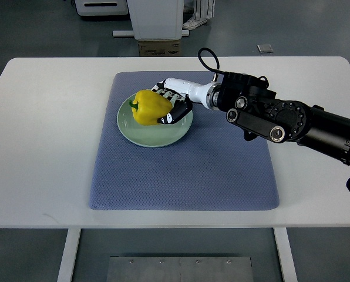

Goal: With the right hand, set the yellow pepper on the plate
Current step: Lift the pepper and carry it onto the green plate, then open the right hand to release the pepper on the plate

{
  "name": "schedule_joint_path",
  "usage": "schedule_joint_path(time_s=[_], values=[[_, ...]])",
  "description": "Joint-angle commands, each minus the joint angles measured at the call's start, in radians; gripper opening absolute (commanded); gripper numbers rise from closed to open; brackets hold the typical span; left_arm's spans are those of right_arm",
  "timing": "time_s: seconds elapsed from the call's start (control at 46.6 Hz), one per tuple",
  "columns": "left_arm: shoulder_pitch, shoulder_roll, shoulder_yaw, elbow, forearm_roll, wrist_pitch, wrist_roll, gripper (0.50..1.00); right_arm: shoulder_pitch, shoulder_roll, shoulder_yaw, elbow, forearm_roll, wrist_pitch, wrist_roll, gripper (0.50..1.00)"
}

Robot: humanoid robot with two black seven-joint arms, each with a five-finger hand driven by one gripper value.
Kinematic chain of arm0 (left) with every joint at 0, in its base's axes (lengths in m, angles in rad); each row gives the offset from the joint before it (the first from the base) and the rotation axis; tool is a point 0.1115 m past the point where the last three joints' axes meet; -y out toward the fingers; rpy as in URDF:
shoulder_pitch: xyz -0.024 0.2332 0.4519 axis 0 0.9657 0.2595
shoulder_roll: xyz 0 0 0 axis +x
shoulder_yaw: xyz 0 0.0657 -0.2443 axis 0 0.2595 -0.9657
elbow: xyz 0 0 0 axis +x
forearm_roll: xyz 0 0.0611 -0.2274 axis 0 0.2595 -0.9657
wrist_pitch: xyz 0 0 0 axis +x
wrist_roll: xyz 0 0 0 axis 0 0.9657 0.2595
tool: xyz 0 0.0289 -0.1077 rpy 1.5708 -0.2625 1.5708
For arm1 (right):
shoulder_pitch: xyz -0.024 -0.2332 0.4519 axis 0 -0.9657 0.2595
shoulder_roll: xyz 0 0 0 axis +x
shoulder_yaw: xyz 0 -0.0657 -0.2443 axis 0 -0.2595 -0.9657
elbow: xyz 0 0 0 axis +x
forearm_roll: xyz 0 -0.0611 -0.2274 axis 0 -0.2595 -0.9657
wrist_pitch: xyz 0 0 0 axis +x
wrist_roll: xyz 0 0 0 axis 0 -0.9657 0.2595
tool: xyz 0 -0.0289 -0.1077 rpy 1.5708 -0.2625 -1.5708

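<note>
A yellow pepper (149, 107) with a green stem lies over the pale green plate (154, 137) on the blue mat. My right hand (172, 106) reaches in from the right, and its fingers (176, 113) are curled around the pepper's right side, holding it on or just above the plate. The left arm does not show.
The blue-grey mat (187, 170) covers the middle of the white table (40, 147). My right forearm (280, 117) crosses the mat's upper right corner. A cardboard box (159, 47) and a white machine base stand on the floor beyond the table's far edge.
</note>
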Motion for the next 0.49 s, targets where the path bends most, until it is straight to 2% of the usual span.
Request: schedule_joint_path(time_s=[0.0, 0.472], values=[[0.000, 0.000, 0.000, 0.000, 0.000, 0.000, 0.000, 1.000, -0.008, 0.000, 0.000, 0.000, 0.000, 0.000, -0.001, 0.500], [0.000, 0.000, 0.000, 0.000, 0.000, 0.000, 0.000, 1.000, -0.034, 0.000, 0.000, 0.002, -0.003, 0.000, -0.004, 0.510]])
